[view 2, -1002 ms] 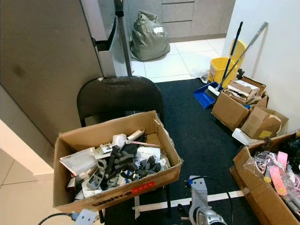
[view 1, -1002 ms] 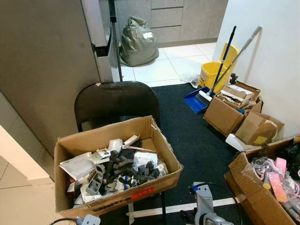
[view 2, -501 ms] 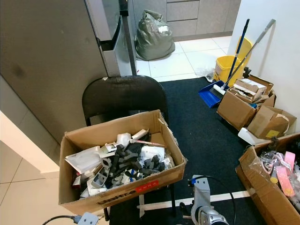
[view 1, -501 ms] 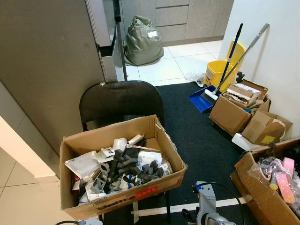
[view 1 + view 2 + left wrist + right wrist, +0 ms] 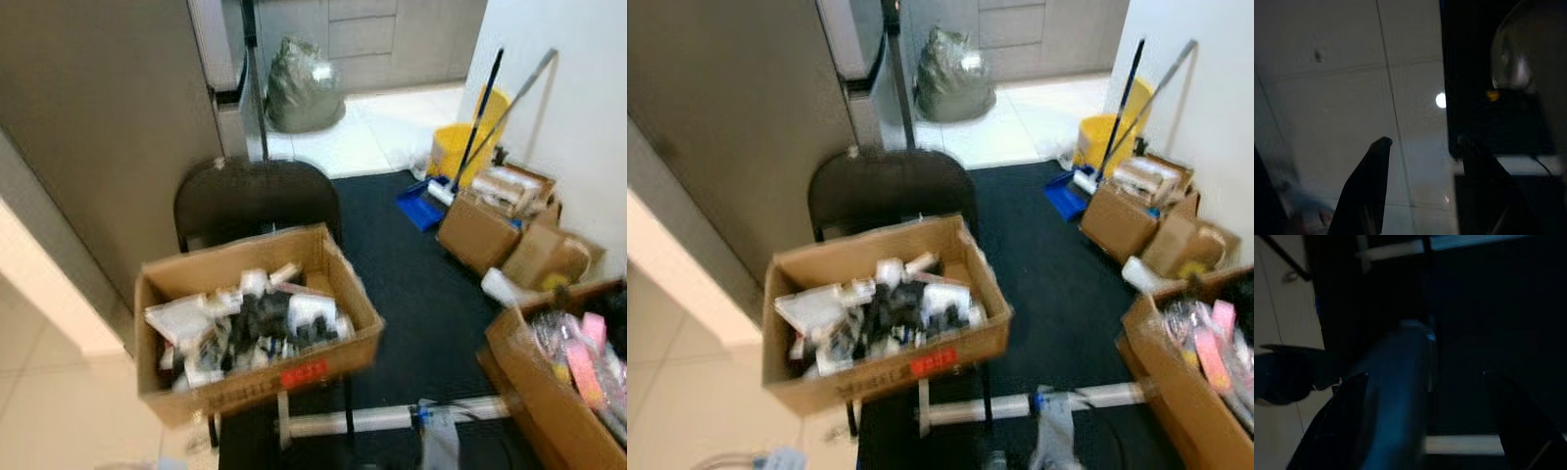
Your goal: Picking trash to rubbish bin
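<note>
Head views: the picture has blurred and shifted since a moment ago, so the robot is walking; nothing is grasped yet. The cardboard box (image 5: 257, 333) of trash sits on the black chair (image 5: 257, 201), ahead of both arms, long axis running left-right. Left wrist view: left end effector (image 5: 1422, 183) spread over floor tiles. Right wrist view: right end effector (image 5: 1425, 423) spread, empty.

No text can be read; the head views are blurred. The cardboard box (image 5: 257, 377) on the chair carries a red label (image 5: 305, 373) and a line of dark print along its front wall, both too smeared to make out. A yellow sticker on a smaller box (image 5: 542, 257) by the wall is equally illegible.
</note>
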